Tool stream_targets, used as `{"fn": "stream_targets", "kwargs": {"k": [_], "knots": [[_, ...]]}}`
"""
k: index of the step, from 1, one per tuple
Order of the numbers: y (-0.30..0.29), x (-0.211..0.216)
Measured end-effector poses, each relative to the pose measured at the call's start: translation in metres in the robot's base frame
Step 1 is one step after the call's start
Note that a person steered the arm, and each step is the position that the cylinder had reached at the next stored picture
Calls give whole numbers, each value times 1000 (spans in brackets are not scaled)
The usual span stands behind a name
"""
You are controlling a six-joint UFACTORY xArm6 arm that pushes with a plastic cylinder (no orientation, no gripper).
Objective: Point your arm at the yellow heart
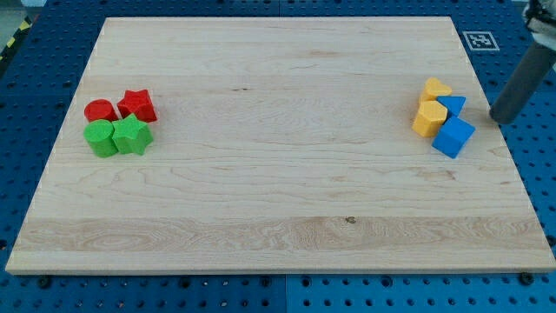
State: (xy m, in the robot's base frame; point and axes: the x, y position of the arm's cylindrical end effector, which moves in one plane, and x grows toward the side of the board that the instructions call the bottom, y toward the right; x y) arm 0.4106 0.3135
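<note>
The yellow heart [435, 88] lies near the board's right edge, at the top of a tight cluster. Below it sits a yellow hexagon [429, 117]. A blue triangle [452, 105] lies to the right of them and a blue cube [453, 136] sits at the cluster's bottom. My rod comes down from the view's top right. My tip [499, 118] is at the board's right edge, to the right of the blue triangle and apart from it. It is to the right of and a little below the yellow heart, touching no block.
At the view's left a second cluster holds a red cylinder [101, 110], a red star [137, 105], a green cylinder [102, 138] and a green star [131, 135]. The wooden board [278, 200] lies on a blue perforated table.
</note>
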Motion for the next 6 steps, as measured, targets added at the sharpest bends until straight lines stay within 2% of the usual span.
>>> {"fn": "stream_targets", "kwargs": {"k": [2,6], "knots": [[-1,-43],[-63,-32]]}}
